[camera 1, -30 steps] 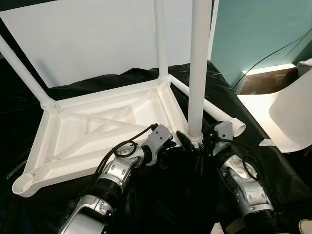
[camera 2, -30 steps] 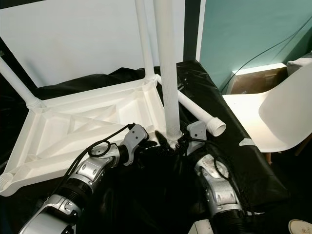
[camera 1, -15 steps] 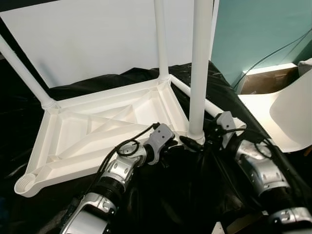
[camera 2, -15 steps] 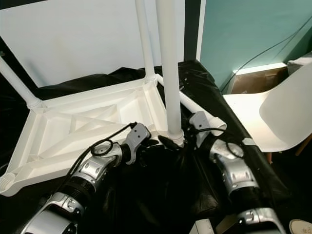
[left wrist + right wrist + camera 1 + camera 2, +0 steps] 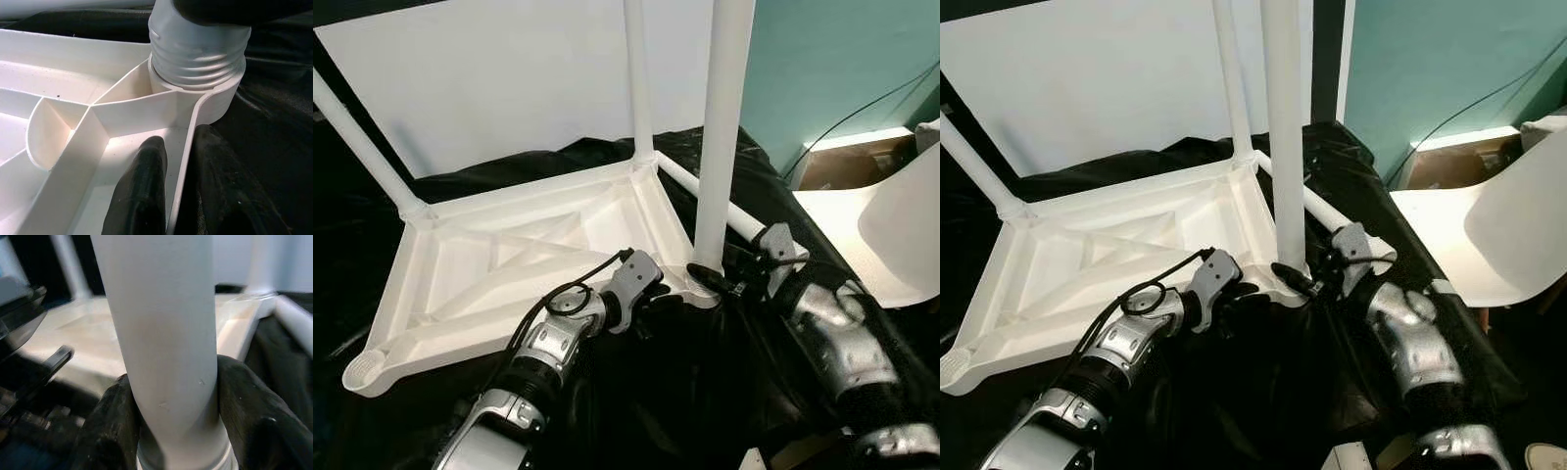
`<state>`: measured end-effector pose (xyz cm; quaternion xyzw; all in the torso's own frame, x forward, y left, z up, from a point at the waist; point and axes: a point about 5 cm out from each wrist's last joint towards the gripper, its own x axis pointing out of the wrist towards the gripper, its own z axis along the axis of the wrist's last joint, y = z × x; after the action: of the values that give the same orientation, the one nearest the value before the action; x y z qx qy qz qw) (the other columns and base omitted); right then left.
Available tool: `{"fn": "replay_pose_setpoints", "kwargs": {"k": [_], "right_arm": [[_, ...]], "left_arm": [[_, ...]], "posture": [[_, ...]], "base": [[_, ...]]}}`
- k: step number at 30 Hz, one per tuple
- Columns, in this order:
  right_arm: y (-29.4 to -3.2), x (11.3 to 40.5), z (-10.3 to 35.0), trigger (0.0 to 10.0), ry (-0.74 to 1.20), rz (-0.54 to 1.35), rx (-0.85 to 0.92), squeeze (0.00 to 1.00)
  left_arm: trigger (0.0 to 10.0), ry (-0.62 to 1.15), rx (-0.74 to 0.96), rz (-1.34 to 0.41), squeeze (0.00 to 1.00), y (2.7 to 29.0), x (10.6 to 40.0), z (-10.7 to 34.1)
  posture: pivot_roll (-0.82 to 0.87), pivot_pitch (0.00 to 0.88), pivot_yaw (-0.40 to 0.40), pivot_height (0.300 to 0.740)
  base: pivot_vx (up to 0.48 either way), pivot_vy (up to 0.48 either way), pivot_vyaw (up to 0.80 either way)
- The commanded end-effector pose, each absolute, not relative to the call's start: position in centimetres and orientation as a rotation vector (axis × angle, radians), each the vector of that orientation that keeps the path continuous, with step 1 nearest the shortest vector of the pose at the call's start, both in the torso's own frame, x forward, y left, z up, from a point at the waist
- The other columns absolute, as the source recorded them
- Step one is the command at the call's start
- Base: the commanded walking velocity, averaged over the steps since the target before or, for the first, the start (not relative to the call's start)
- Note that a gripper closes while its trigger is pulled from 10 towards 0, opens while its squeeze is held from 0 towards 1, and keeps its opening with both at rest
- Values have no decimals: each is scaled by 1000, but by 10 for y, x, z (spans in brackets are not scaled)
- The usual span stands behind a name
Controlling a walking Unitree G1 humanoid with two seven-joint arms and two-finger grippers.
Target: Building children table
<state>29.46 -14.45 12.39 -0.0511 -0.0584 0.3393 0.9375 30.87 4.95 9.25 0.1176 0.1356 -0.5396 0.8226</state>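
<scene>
The white plastic table top (image 5: pixel 509 264) lies upside down on a black cloth. Two white legs stand in its far corners (image 5: pixel 636 78) (image 5: pixel 357 137). A third white leg (image 5: pixel 720 147) stands nearly upright, its threaded end (image 5: pixel 195 49) sitting in the near right corner socket (image 5: pixel 215 98). My right gripper (image 5: pixel 717 284) is shut on this leg just above the thread, with a finger on each side (image 5: pixel 117 416). My left gripper (image 5: pixel 658 296) is shut on the table top's rim (image 5: pixel 183 147) beside that socket, one finger (image 5: pixel 146 166) inside and one outside.
A loose white leg (image 5: pixel 739 220) lies on the cloth behind the right gripper. The near left corner socket (image 5: pixel 360 370) holds no leg. A white chair (image 5: pixel 891 225) and a cardboard box (image 5: pixel 847 162) stand at the right. A white board (image 5: pixel 509 78) rises behind the table top.
My right arm has swung out to the right and the leg's lower end has stayed at the corner socket. The left gripper has kept its hold on the rim.
</scene>
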Motion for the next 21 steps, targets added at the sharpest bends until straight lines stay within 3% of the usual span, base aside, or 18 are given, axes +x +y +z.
{"fn": "replay_pose_setpoints", "kwargs": {"k": [1,4,14,15,16,17,21], "right_arm": [[-123,288,109,0,-75,669,-59,0],[-124,285,104,0,-81,487,-25,0],[-126,283,101,0,-61,406,-27,0],[-124,283,102,3098,-59,420,-35,0],[-122,283,102,10000,-59,446,-41,0],[-120,283,104,10000,-58,486,-35,1000],[-118,286,109,10000,-70,573,-46,1000]], "left_arm": [[10000,423,261,-1203,0,47,296,67],[10000,421,257,-1198,0,48,296,68],[10000,422,253,-1192,0,48,296,67],[10000,422,253,-1192,0,48,296,67],[10000,420,252,-1193,0,47,296,67],[10000,419,250,-1193,0,46,297,68],[10000,419,251,-1189,0,46,298,68]], "posture": [[-27,0,93,740],[-21,0,89,740],[-22,0,87,740],[-25,0,84,740],[-23,0,82,740],[-22,0,81,740],[-26,0,82,740]], "base": [[0,0,0],[0,0,0],[0,0,0],[0,0,0],[0,0,0],[0,0,0],[0,0,0]]}}
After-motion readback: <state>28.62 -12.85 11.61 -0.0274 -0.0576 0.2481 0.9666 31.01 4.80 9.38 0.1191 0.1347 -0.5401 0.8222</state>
